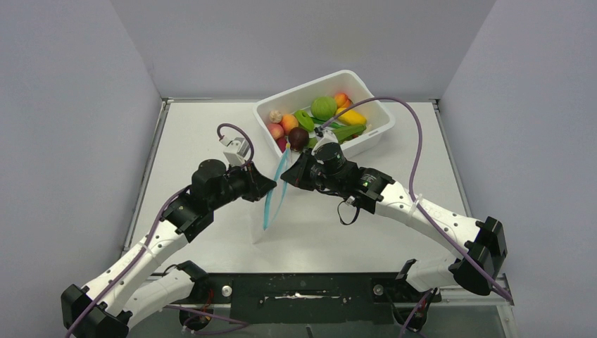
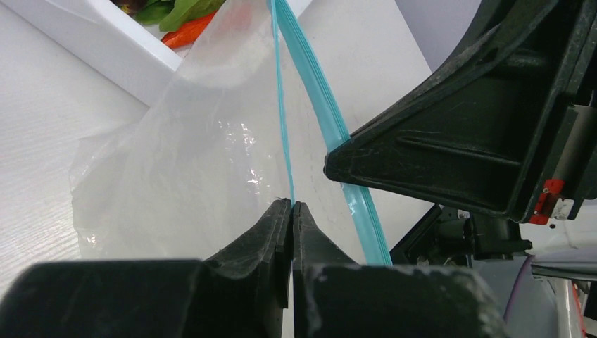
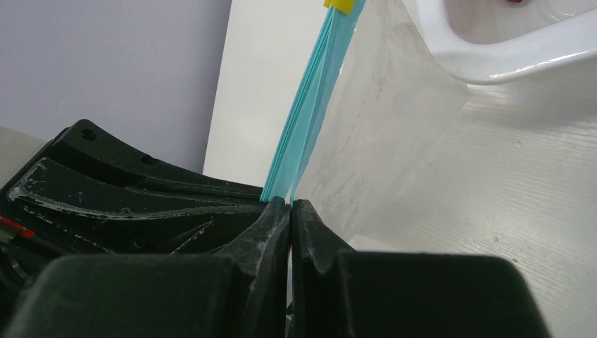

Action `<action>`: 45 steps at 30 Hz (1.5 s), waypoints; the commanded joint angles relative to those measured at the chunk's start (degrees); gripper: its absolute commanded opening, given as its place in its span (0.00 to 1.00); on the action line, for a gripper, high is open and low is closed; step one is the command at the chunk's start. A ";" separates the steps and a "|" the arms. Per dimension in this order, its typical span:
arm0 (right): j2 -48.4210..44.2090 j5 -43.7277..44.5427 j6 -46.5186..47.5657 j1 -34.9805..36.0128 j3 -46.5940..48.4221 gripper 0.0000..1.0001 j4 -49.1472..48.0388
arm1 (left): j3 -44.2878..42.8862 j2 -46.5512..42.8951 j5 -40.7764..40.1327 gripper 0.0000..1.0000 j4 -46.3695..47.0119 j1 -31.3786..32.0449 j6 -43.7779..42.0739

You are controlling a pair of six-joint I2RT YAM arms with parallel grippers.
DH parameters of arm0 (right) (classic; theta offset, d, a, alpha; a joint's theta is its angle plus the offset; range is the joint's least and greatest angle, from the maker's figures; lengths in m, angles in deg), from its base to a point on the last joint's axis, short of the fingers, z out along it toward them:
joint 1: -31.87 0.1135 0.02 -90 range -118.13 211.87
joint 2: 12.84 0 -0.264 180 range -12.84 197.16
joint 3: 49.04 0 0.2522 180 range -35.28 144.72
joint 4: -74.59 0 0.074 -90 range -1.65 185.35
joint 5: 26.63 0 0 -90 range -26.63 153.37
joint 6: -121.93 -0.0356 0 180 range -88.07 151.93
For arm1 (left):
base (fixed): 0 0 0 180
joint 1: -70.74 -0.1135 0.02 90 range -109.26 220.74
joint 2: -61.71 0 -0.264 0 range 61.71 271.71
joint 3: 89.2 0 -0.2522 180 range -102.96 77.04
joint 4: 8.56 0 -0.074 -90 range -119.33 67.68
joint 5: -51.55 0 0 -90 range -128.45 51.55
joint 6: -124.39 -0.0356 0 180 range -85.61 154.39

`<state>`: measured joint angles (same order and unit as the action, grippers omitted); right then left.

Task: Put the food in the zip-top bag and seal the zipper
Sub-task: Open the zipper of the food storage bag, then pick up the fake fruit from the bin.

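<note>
The clear zip-top bag [image 1: 273, 201] hangs upright between my two grippers, just in front of the white tub, its blue zipper [image 1: 279, 172] along the top edge. My left gripper [image 1: 269, 184] is shut on one thin blue rim strip [image 2: 281, 105]; the other strip [image 2: 331, 120] bows away to the right. My right gripper [image 1: 286, 176] is shut on the zipper [image 3: 310, 113] from the opposite side. The food lies in the tub: a green ball [image 1: 324, 107], peaches [image 1: 289, 122], a pale garlic bulb, and a dark purple-brown fruit [image 1: 298, 138] at the near rim. The bag [image 2: 197, 162] looks empty.
The white tub [image 1: 376, 98] stands at the back centre, tilted to the table's edges, directly behind both grippers. Its rim [image 3: 507, 56] shows close by in the right wrist view. Grey walls enclose the table [image 1: 211, 134] on three sides.
</note>
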<state>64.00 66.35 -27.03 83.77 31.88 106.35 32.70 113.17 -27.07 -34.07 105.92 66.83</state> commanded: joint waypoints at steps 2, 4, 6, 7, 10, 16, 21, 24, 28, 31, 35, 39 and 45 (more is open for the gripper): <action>-2.08 3.32 1.47 0.45 -0.94 0.00 -1.74 | -3.71 -1.94 -5.79 0.00 -1.42 0.11 -3.95; -2.98 4.95 1.65 0.41 -2.55 0.00 -0.33 | -5.43 -3.16 -11.72 0.00 -5.37 0.13 -5.88; -3.90 6.03 1.70 0.28 -4.65 0.00 0.32 | -6.66 -4.60 -16.99 0.00 -7.92 0.11 -7.92; -4.23 6.31 1.85 0.24 -5.60 0.00 0.36 | -6.92 -5.36 -19.25 0.00 -8.43 0.10 -8.86; -4.76 6.81 1.92 0.04 -7.92 0.00 0.37 | -6.68 -7.39 -23.21 0.00 -8.31 0.10 -11.41; -2.80 6.49 3.22 -0.22 -6.58 0.00 0.52 | -1.76 -10.67 -19.55 0.00 -1.09 0.08 -17.84; -1.63 7.45 6.52 -0.36 -2.92 0.31 0.57 | 1.62 -11.19 -18.47 0.00 0.29 0.15 -21.53; -1.69 9.12 10.70 -0.82 -0.07 0.46 1.87 | 3.21 -11.30 -19.15 0.00 0.45 0.13 -22.31; -1.83 11.25 19.89 -1.18 2.53 0.58 0.64 | 4.43 -11.59 -18.60 0.00 0.80 0.13 -23.02; -0.98 12.91 25.20 -3.27 4.51 0.62 -0.07 | 5.61 -12.49 -18.59 0.00 1.37 0.09 -23.73; 2.93 5.25 27.91 -12.53 8.78 0.62 -0.27 | 6.16 -13.50 -18.85 0.00 0.53 0.06 -24.60; 7.82 3.52 36.91 -16.81 11.89 0.62 -3.02 | 6.04 -14.62 -20.66 0.00 0.01 0.06 -25.19; 17.92 3.78 42.96 -19.65 23.02 0.69 2.87 | 6.23 -16.57 -25.43 0.00 -0.54 0.06 -25.79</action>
<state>77.46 71.49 9.01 65.15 46.50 107.77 39.57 98.18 -49.06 -37.13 105.94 42.57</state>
